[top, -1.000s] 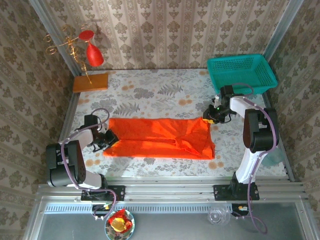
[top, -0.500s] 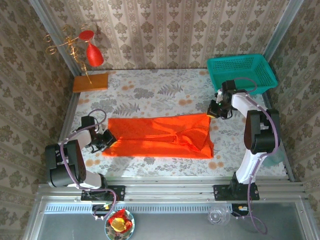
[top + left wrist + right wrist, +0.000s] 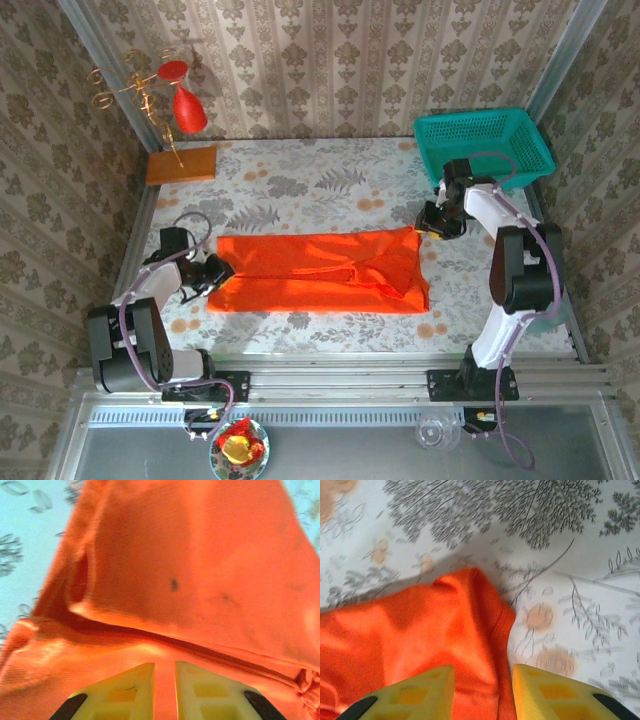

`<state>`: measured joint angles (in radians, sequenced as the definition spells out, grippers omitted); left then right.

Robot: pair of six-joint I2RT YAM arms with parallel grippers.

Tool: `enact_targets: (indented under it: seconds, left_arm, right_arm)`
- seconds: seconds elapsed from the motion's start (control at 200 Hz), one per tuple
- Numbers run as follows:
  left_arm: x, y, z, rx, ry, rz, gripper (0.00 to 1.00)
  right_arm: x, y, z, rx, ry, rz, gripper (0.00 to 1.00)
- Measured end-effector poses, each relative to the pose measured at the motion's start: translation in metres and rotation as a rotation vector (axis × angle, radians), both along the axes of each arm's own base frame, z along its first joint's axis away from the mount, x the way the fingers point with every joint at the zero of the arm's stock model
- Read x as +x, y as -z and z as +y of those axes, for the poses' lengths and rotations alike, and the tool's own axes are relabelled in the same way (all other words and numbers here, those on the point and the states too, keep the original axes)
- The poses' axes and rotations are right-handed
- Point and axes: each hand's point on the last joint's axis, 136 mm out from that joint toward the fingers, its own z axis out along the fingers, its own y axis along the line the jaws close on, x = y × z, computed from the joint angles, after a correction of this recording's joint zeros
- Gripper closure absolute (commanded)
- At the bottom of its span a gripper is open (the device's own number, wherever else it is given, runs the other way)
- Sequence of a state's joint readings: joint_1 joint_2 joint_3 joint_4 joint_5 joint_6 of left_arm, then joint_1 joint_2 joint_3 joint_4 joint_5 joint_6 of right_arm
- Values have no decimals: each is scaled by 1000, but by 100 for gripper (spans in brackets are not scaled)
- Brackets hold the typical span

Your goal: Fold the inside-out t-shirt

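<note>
The shirt (image 3: 320,272) lies lengthwise across mid-frame. The left gripper (image 3: 220,272) is at its left end, nearly closed, hold unclear. The right gripper (image 3: 424,228) is parted over its upper-right corner.

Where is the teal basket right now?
In the top view, the teal basket sits at the far right corner of the table, just beyond the right gripper.

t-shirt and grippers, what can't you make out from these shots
Left wrist view: whether the left gripper pinches the t-shirt. The jaws stand nearly together and the close cloth is blurred.
Right wrist view: the right gripper straddles a shirt corner. The left and bottom edges cut off the rest of the cloth.
Top external view: seams that would show it is inside out are too small.
</note>
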<state>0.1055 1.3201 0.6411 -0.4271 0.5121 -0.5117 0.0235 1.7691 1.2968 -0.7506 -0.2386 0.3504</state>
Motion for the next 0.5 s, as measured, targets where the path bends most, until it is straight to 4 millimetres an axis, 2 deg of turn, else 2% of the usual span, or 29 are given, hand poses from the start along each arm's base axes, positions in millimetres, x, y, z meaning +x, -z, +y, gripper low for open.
enact_targets:
  seconds: [0.115, 0.23, 0.385, 0.5]
  left_arm:
    - [10, -15, -8, 3, 33, -44, 81]
    - [17, -23, -13, 5, 53, -66, 82]
    - [24, -12, -15, -1, 60, -30, 82]
    - [23, 2, -15, -3, 63, 16, 82]
  right_arm:
    - [-20, -27, 28, 9, -63, -54, 85]
    - [-42, -35, 69, 48, -151, -60, 88]
    - [-76, -12, 112, 100, -245, 27, 90]
    - [-99, 22, 114, 116, -242, 125, 93]
